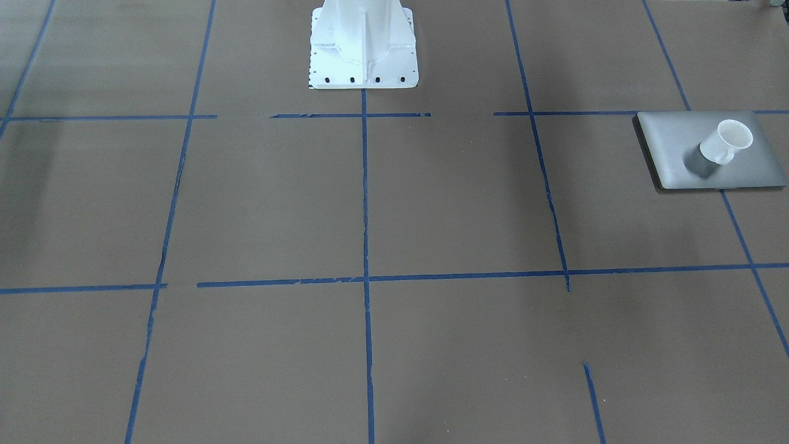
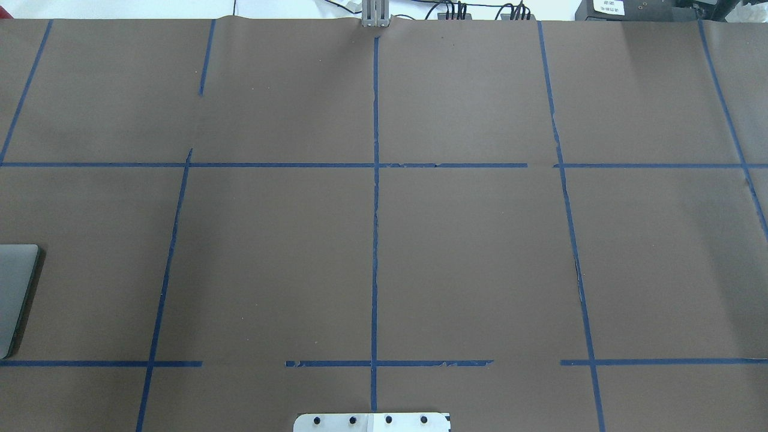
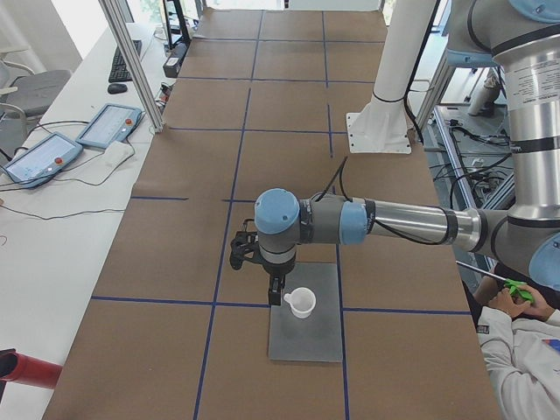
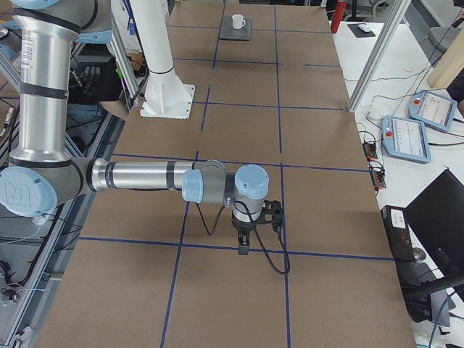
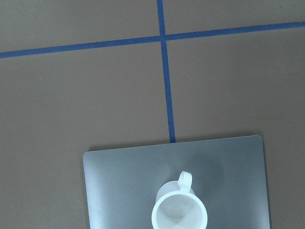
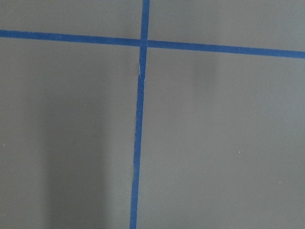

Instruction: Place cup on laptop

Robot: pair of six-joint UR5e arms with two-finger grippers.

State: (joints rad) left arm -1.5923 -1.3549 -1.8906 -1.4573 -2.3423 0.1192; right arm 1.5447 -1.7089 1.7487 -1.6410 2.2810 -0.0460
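Note:
The white cup stands upright on the closed silver-grey laptop, apart from any gripper. In the left wrist view the cup shows from above, handle toward the far edge of the laptop. In the exterior left view my left gripper hangs above the laptop, just beside the cup; I cannot tell if it is open or shut. My right gripper hangs over bare brown table far from the cup; whether it is open or shut cannot be told. Only a corner of the laptop shows overhead.
The white robot base stands at the table's middle edge. Blue tape lines grid the brown table. Teach pendants lie on the white side bench behind an aluminium post. An operator sits beside the robot.

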